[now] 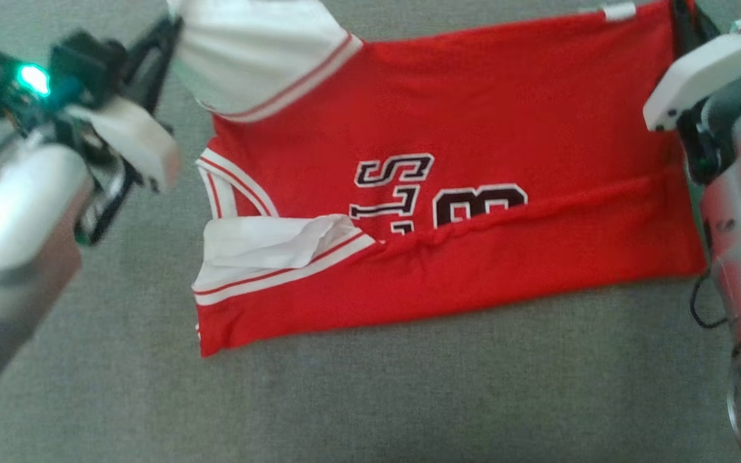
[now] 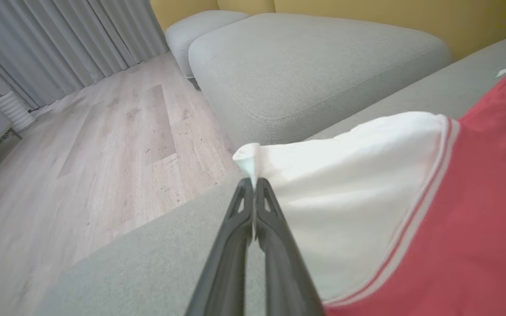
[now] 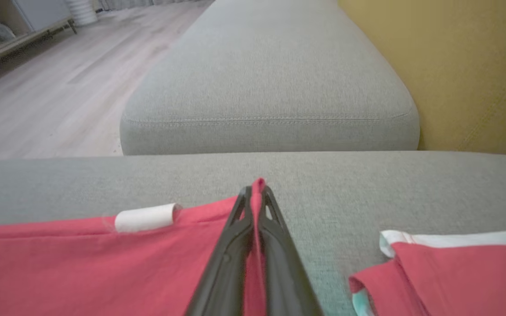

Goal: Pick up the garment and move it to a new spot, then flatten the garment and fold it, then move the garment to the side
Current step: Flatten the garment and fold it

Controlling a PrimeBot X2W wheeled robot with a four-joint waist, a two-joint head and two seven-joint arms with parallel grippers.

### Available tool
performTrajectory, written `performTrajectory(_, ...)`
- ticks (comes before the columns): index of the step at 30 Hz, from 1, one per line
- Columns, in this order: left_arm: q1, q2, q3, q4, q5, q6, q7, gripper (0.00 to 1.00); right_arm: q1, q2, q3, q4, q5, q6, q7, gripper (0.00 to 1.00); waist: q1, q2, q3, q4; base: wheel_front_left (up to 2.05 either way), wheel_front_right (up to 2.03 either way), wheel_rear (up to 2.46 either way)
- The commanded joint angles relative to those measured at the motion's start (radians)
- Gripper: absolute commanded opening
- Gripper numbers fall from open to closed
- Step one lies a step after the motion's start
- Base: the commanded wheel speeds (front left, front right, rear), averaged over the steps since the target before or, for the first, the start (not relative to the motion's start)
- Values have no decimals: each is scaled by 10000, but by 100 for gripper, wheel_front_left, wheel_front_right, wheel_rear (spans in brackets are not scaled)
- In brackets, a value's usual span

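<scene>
Head view: held jersey (image 1: 473, 116) stretched over sofa (image 1: 370, 399), pinched tight in left gripper (image 2: 253, 182) by white sleeve (image 2: 345, 188), in right gripper (image 3: 255, 188) by red edge.

grey sofa (image 1: 409, 399) | pale wood floor (image 2: 81, 153) | grey curtains (image 2: 59, 39) | yellow backrest (image 3: 455, 66)

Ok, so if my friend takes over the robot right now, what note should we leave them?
Grips: left end effector is shut on the tip of the white sleeve; right end effector is shut on a far corner of the red jersey.
Where: the red jersey lies spread on the grey cushion.
Done: near edge folded up over the number.
To do: probably bring the held far edge over to finish the fold, then move it aside.
</scene>
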Motion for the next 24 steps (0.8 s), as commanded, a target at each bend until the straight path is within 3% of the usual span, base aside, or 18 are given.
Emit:
performTrajectory(1, -940, 317, 622, 254, 83, -83, -92, 0, -424, 56, 352, -441, 352, -9, -231, 0, 0, 0, 138, -119, 0, 0, 0)
performTrajectory(6, -2033, -114, 736, 1705, 275, -305, -424, 0, -805, -52, 759, -431, 1049, -9, -640, 0, 0, 0, 272, -319, 0, 0, 0)
performTrajectory(15, -3126, -890, 798, 3658, 651, -140, -1479, 0, -1174, -140, 1452, -265, 1777, -9, -1404, 0, 0, 0, 353, -391, 0, 0, 0)
performTrajectory(24, -2367, -1317, 565, 4208, 468, -930, -1923, 0, -456, -811, 2584, -210, 2903, -9, -1439, 0, 0, 0, -77, -106, 0, 0, 0)
